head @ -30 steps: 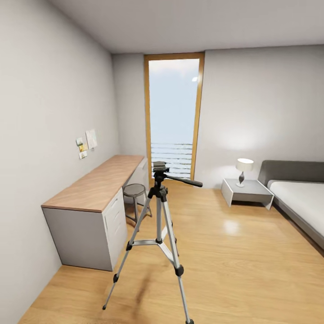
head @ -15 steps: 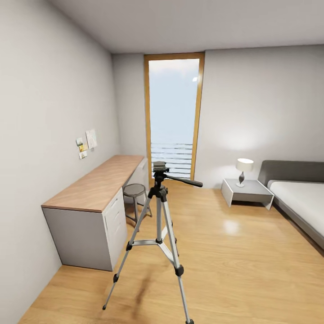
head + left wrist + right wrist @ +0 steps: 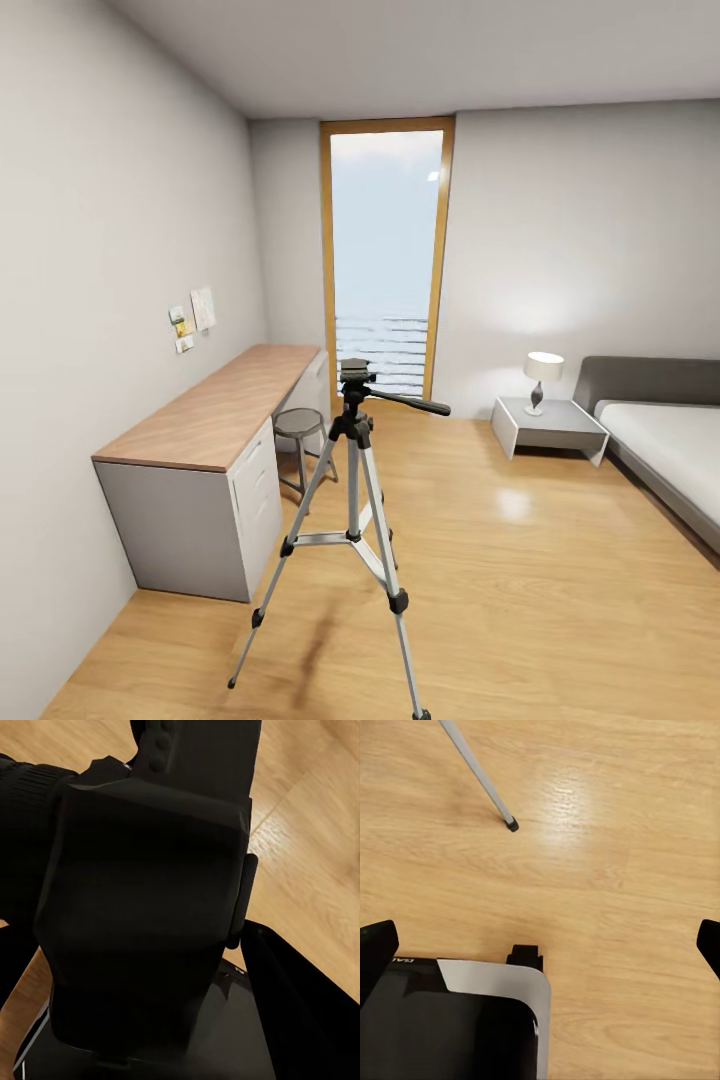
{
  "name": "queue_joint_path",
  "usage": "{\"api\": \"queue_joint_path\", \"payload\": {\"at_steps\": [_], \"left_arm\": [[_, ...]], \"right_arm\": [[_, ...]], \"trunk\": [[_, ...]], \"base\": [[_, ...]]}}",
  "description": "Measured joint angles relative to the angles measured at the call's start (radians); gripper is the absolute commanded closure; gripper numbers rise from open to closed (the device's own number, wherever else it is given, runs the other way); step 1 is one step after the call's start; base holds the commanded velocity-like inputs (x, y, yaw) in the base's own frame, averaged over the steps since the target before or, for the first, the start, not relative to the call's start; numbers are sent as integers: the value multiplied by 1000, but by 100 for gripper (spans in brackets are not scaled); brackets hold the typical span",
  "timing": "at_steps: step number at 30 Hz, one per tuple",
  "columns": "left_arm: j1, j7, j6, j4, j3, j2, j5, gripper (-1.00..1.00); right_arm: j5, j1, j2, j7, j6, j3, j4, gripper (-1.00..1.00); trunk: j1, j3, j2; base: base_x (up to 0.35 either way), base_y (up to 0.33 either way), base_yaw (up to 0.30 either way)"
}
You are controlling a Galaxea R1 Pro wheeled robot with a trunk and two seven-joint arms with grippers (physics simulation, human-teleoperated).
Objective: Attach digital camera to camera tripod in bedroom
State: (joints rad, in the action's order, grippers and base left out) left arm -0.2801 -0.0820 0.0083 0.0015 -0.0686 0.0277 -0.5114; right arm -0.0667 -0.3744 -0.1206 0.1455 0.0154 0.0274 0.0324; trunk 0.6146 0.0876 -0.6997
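Observation:
The camera tripod (image 3: 353, 500) stands on the wood floor in the middle of the bedroom, silver legs spread, black head (image 3: 353, 378) on top and its pan handle (image 3: 412, 403) pointing right. The digital camera (image 3: 142, 907) looms black and chunky in the left wrist view, its lens (image 3: 26, 791) sticking out to one side. My left gripper (image 3: 150, 982) is shut on it, dark fingers (image 3: 300, 1012) beside its body. One tripod leg (image 3: 472, 766) and its black foot (image 3: 512, 825) show over the floor in the right wrist view. My right gripper (image 3: 540, 945) is open, holding nothing.
A wood-topped desk (image 3: 215, 415) runs along the left wall with a round stool (image 3: 300, 425) beside it. A nightstand (image 3: 548, 425) with a lamp (image 3: 542, 378) and a grey bed (image 3: 670, 450) stand at the right. A tall window (image 3: 385, 265) is at the back. My base (image 3: 457, 1020) shows below the right gripper.

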Motion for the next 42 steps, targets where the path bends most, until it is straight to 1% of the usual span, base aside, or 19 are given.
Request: {"api": "queue_joint_path", "payload": {"at_steps": [6, 11, 13, 15, 17, 18, 20, 21, 22, 25, 26, 28, 29, 30, 35, 36, 38, 40, 42], "left_arm": [[0, 1, -5, -2, 0, 2, -1, 100], [0, 0, -4, -12, -10, 7, -3, 100], [0, 1, -5, -14, -10, 9, -3, 100], [0, 2, -7, -17, -10, 10, -3, 100], [0, 2, -11, -19, -11, 10, -3, 100], [0, 2, -15, -19, -10, 11, -2, 100], [0, 2, -18, -20, -11, 11, -2, 100], [0, 2, -21, -22, -11, 11, -2, 100], [0, 3, -22, -22, -11, 11, -2, 100], [0, 3, -24, -24, -11, 11, -2, 100], [-1, 3, -25, -25, -11, 10, -2, 100], [0, 2, -25, -25, -10, 10, -1, 100], [-1, 2, -26, -26, -10, 10, -1, 100], [-1, 2, -26, -26, -10, 9, -1, 100], [0, 1, -25, -26, -9, 9, 2, 100], [0, 1, -26, -27, -7, 7, 8, 100], [0, 1, -26, -27, -7, 7, 10, 100], [0, 1, -26, -27, -6, 8, 11, 100], [0, 1, -26, -27, -5, 9, 11, 100]], "right_arm": [[-2, 0, -6, -11, -6, -1, 0, -100], [-10, 1, -18, -62, 3, 0, -23, -100], [-8, 3, -34, -67, 14, 1, -75, -100], [-5, 5, -45, -68, 62, 3, -206, -100], [-2, 4, -46, -69, 108, 4, -293, -100], [1, 0, -47, -70, 166, 5, -370, -100], [3, -9, -46, -71, 232, 5, -440, -100], [5, -32, -44, -71, 290, 5, -486, -100], [6, -52, -42, -72, 315, 5, -503, -100], [7, -122, -18, -72, 364, 5, -531, -100], [8, -171, 7, -73, 383, 5, -531, -100], [5, -224, 34, -76, 395, 5, -517, -100], [5, -309, 75, -80, 406, 5, -458, -100], [4, -351, 84, -81, 407, 5, -449, -100], [1, -397, 107, -73, 401, 5, -437, -100], [5, -406, 114, -33, 377, 3, -471, -100], [4, -408, 115, -4, 370, 1, -486, -100], [3, -409, 116, 76, 364, -1, -504, -100], [0, -410, 116, 129, 362, -2, -509, -100]], "trunk": [[0, 0, 0], [0, 0, 0], [0, 0, 0], [0, 0, 0], [0, 0, 0], [0, 0, 0], [0, 0, 0], [0, 0, 0], [0, 0, 0], [0, 0, 0], [0, 0, 0], [0, 0, 0], [0, 0, 0], [0, 0, 0], [0, 0, 0], [0, 0, 0], [0, 0, 0], [0, 0, 0], [0, 0, 0]], "base": [[0, 0, 0], [0, 0, 0], [0, 0, 0], [0, 0, 0], [0, 0, 0], [0, 0, 0], [0, 0, 0], [0, 0, 0], [0, 0, 0], [0, 0, 0], [0, 0, 0], [0, 0, 0], [0, 0, 0], [0, 0, 0], [0, 0, 0], [0, 0, 0], [0, 0, 0], [0, 0, 0], [0, 0, 0]]}}
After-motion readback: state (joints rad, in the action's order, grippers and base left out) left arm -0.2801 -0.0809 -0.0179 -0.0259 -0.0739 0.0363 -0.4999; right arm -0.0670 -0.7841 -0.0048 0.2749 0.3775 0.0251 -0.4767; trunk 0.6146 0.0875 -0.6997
